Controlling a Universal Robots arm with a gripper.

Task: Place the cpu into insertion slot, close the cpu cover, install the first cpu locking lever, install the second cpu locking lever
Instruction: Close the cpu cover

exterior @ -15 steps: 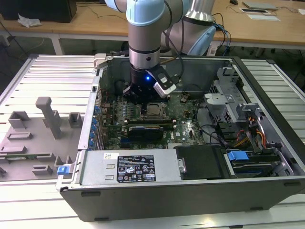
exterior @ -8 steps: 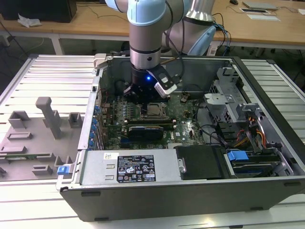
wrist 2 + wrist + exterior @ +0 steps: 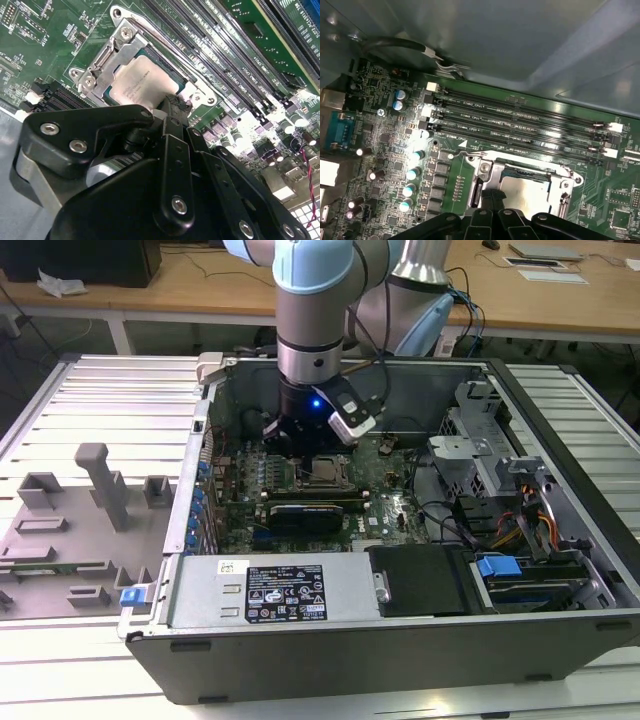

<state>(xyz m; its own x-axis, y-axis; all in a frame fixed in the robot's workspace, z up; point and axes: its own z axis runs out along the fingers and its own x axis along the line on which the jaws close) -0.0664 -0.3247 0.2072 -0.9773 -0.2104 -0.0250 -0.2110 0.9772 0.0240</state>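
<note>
An open computer case (image 3: pixel 400 650) lies on a grey ribbed worktop (image 3: pixel 100 390). The arm (image 3: pixel 315 330) reaches down into the case from above. It stands over the green board (image 3: pixel 40 40) near the middle of the case.

The tool (image 3: pixel 172 106) is black. It hangs very low over the board. Its fingers (image 3: pixel 492 196) are narrow, pressed close together. I see nothing held between them. In the second wrist view the tip of the tool is right at one edge of the cpu (image 3: pixel 140 82). I cannot tell if it touches the cpu.

The cpu is a small flat square with a pale metal top. It lies flat in the slot (image 3: pixel 522 173). A thin dark edge of the slot shows beside it. The shiny cover (image 3: pixel 117 52) lies around the cpu like a frame. The top of the cpu shows through the hole in its middle. The cover looks flat and down. I cannot make out how the locking levers sit.

Long dark memory slots (image 3: pixel 520 117) run side by side near the slot. In the exterior view a long black card (image 3: pixel 310 512) sits on the board just beside the slot, on the side nearer the camera.

On the exterior view's left, some grey blocks (image 3: pixel 100 485) stand on the worktop, outside the case.
</note>
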